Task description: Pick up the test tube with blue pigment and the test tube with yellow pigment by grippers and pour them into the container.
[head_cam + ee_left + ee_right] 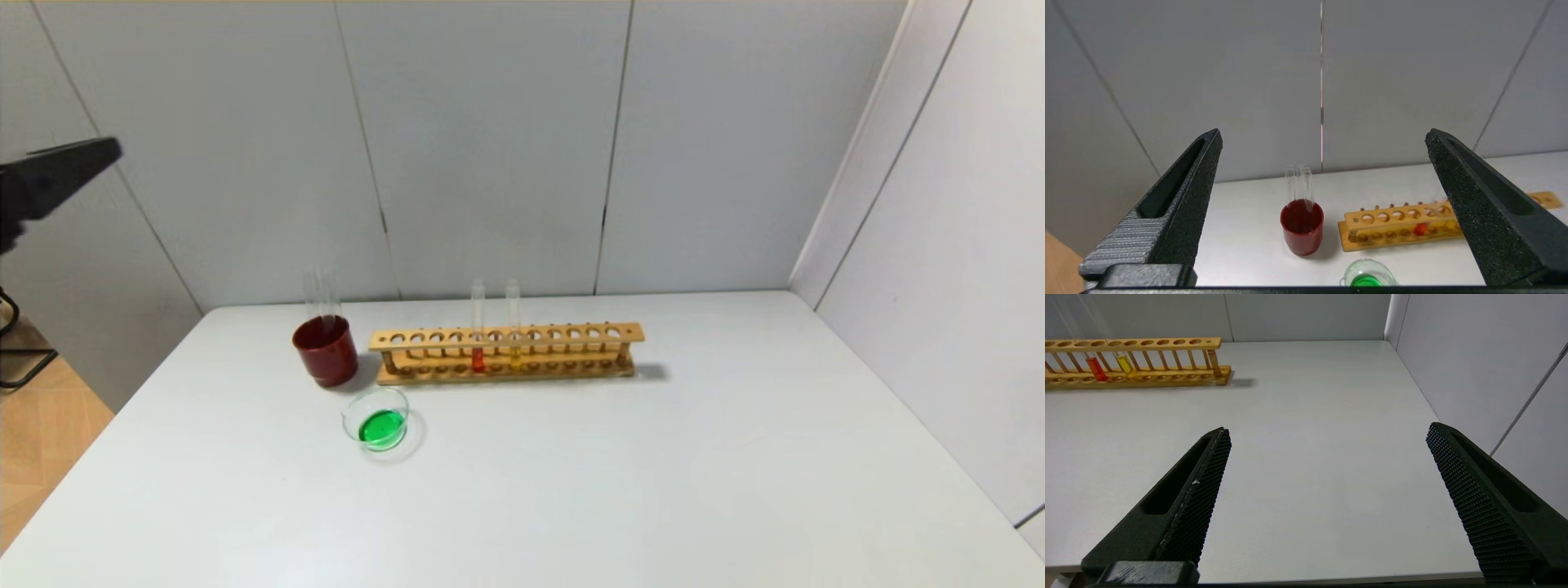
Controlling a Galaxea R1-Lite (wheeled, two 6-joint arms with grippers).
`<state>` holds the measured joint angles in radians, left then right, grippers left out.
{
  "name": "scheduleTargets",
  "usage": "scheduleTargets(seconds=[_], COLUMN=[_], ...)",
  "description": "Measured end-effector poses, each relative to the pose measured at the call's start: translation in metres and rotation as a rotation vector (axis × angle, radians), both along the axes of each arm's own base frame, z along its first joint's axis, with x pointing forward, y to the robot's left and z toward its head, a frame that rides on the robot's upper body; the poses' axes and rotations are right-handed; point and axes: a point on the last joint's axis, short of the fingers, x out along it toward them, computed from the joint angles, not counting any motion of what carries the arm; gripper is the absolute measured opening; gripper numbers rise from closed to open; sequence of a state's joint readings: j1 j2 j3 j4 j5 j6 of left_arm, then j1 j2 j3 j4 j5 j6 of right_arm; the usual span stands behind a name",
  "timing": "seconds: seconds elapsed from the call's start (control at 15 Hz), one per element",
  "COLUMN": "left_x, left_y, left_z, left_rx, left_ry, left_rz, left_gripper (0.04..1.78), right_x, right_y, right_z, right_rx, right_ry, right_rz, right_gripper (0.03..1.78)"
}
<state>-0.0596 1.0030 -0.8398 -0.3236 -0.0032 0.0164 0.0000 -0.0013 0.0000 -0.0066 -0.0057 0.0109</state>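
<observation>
The container (pixel 374 391), a small clear glass dish, sits on the table in front of the rack's left end and holds green liquid; it also shows in the left wrist view (pixel 1349 271). No tube with blue or lemon-yellow liquid shows. Three empty clear tubes (pixel 321 294) stand in a dark red cup (pixel 326 353). My left gripper (pixel 1323 134) is open and empty, raised high at the far left (pixel 61 175), well back from the cup. My right gripper (pixel 1327 428) is open and empty, raised at the front edge of the bare right part of the table, out of the head view.
A wooden rack (pixel 506 336) stands behind the dish, holding a red-liquid tube (pixel 478 327) and an orange-yellow tube (pixel 513 327). The white table (pixel 653 474) meets grey walls at the back and right. Its left edge drops to the floor.
</observation>
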Motion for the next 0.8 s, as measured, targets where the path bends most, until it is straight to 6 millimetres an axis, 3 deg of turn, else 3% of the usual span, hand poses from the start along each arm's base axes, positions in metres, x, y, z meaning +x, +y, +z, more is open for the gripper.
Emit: scheduleTargets(seconds=[0.2,0.4,0.6,0.8], left_x=[-0.087,-0.145,-0.175,-0.168], left_y=[0.005,0.008,0.007,0.006], left_z=[-0.015,-0.056,-0.108,-0.164], left_rx=[-0.008,-0.013,0.001,0.002], left_ry=[-0.097,-0.13,-0.167,-0.118], left_rz=[-0.001,-0.004,-0.017,0.0], left_gripper=[1.75,1.75,1.75,1.75], right_x=[0.0,0.0,0.0,0.0], right_y=[0.0,0.0,0.0,0.0], right_z=[0.0,0.0,0.0,0.0], right_rx=[0.0,0.0,0.0,0.0], right_ry=[0.0,0.0,-0.001,0.0], right_rz=[0.0,0.0,0.0,0.0], right_gripper=[1.75,1.75,1.75,1.75])
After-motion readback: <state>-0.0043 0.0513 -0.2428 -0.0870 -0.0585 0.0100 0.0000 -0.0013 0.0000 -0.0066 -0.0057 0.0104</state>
